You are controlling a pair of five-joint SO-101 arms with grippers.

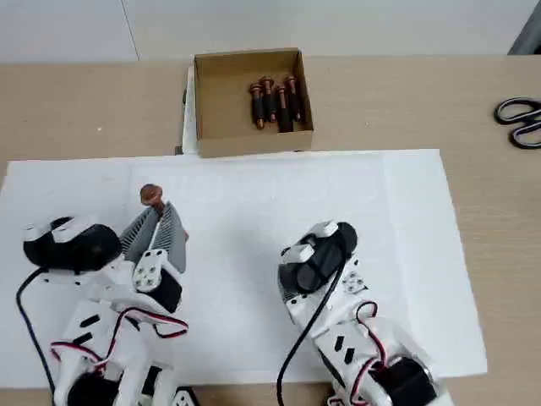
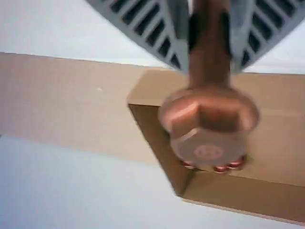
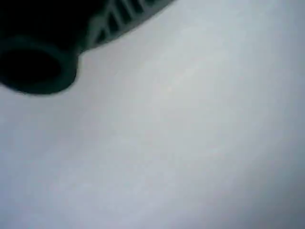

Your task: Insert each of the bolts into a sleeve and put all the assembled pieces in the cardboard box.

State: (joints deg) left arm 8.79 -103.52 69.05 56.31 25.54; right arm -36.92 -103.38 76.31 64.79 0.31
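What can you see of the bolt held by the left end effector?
The bolt looks like copper-coloured metal, with a flanged hex head and round shank. The left end effector clamps the shank between grey ribbed fingers; the head sticks out free, pointing toward the cardboard box, above the white sheet.

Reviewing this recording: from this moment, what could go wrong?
1. The left gripper clamps the bolt by its shank, head outward. A sleeve may not slide on without a regrip, and the bolt could slip.
2. The black sleeve is well apart from the bolt, so mating them in the air could misalign and drop a part onto the white paper.
3. The cardboard box is small, so a release could catch its wall.
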